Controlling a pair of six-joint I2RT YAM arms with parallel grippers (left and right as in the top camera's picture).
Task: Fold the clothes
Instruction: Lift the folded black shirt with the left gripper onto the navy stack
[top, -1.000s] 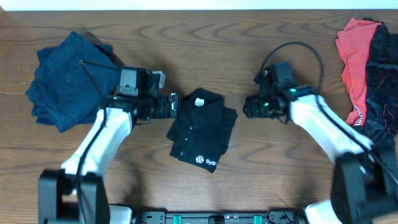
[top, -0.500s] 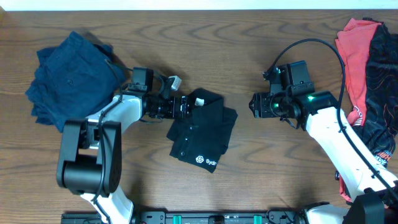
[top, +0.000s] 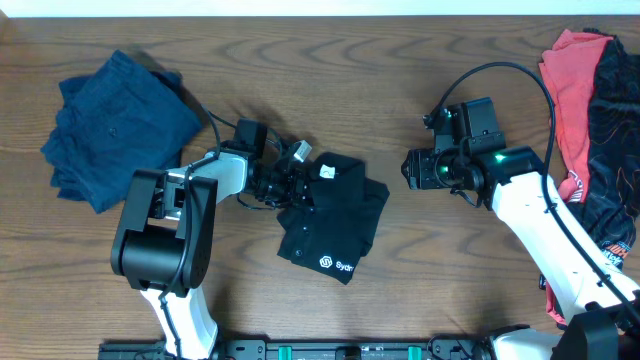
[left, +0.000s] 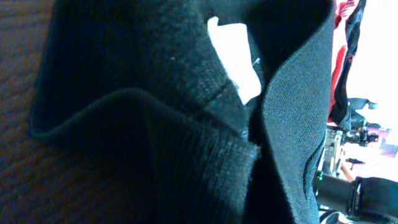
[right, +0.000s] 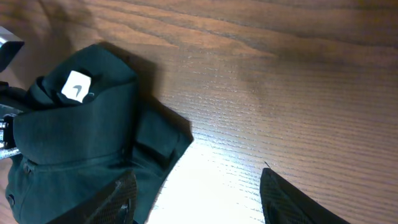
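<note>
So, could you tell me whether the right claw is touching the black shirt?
No, the overhead view shows the right claw apart from the black shirt, with bare table between them.

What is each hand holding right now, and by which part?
The left hand appears pinched on the black shirt at its collar edge, beside the white label. The right hand is open and holds nothing.

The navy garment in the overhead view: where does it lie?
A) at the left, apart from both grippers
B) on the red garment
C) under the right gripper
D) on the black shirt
A: the navy garment lies alone at the left, away from the left gripper.
</note>
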